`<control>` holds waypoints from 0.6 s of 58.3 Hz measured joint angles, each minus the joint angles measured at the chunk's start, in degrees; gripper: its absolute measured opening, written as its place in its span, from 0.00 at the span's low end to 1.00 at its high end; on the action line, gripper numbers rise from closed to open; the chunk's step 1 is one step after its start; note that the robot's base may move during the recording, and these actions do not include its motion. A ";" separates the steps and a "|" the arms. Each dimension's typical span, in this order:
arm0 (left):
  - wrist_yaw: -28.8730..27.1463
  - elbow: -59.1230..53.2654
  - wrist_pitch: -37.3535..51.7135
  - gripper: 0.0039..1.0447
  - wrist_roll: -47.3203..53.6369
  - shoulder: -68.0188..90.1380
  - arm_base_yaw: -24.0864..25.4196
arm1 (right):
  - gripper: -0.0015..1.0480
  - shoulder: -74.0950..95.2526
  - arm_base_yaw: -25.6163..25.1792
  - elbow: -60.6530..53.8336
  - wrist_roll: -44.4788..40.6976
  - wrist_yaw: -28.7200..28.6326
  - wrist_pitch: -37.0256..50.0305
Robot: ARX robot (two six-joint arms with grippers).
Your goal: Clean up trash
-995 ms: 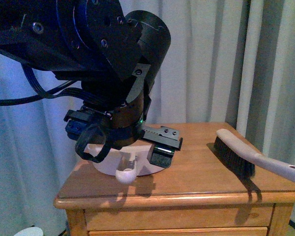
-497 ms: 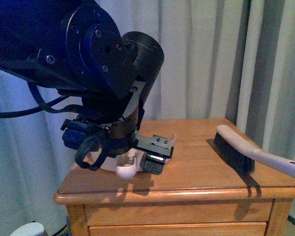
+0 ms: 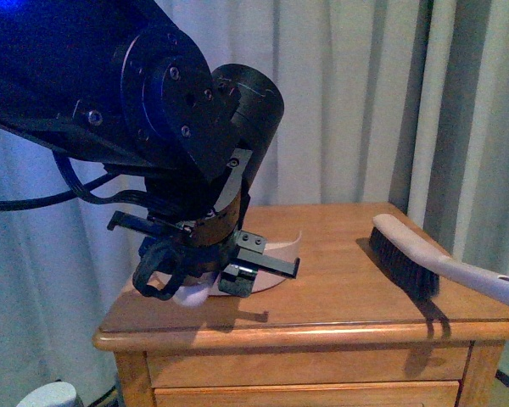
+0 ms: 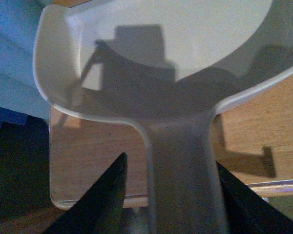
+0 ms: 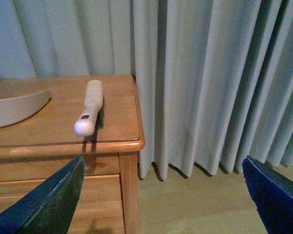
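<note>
The pale pinkish-beige dustpan (image 3: 278,252) lies low over the left part of the wooden nightstand top (image 3: 339,297). My left gripper (image 3: 237,273) is shut on its handle. In the left wrist view the handle (image 4: 183,185) runs between my two dark fingers, and the left gripper (image 4: 170,163) holds the pan (image 4: 161,48) over the wood. The pan looks empty. My right gripper (image 5: 163,160) is open and empty, off the nightstand's right side above the floor. The crumpled white paper trash is out of view in every frame.
A brush with black bristles (image 3: 405,254) lies on the right of the nightstand, its pale handle (image 5: 89,111) reaching past the edge. The dustpan's rim also shows in the right wrist view (image 5: 14,107). Grey curtains (image 3: 365,102) hang behind. A pale round object (image 3: 51,395) sits low at the left.
My left gripper has turned and sunk toward the tabletop with the dustpan. The pan's rim now shows to the right of the gripper. The brush has not moved.
</note>
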 joint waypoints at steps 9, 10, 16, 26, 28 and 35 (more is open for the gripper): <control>0.24 -0.13 0.33 0.28 0.02 -0.13 0.02 | 0.93 -0.02 0.00 0.00 0.00 0.00 0.02; 0.26 -0.17 0.39 0.28 0.02 -0.13 0.02 | 0.93 0.00 0.00 0.00 0.00 0.00 0.02; 0.83 -0.81 1.29 0.27 0.00 -0.68 0.20 | 0.93 0.00 0.00 0.00 0.00 0.00 0.02; 2.93 -3.32 6.40 0.27 -0.02 -3.65 0.79 | 0.93 0.00 0.00 0.00 0.00 0.00 0.02; 3.43 -4.17 8.83 0.27 -0.15 -5.16 1.03 | 0.93 -0.02 0.00 0.00 0.00 0.00 0.02; 4.68 -7.74 17.16 0.27 0.76 -10.84 1.75 | 0.93 0.00 0.00 0.00 0.00 0.00 0.02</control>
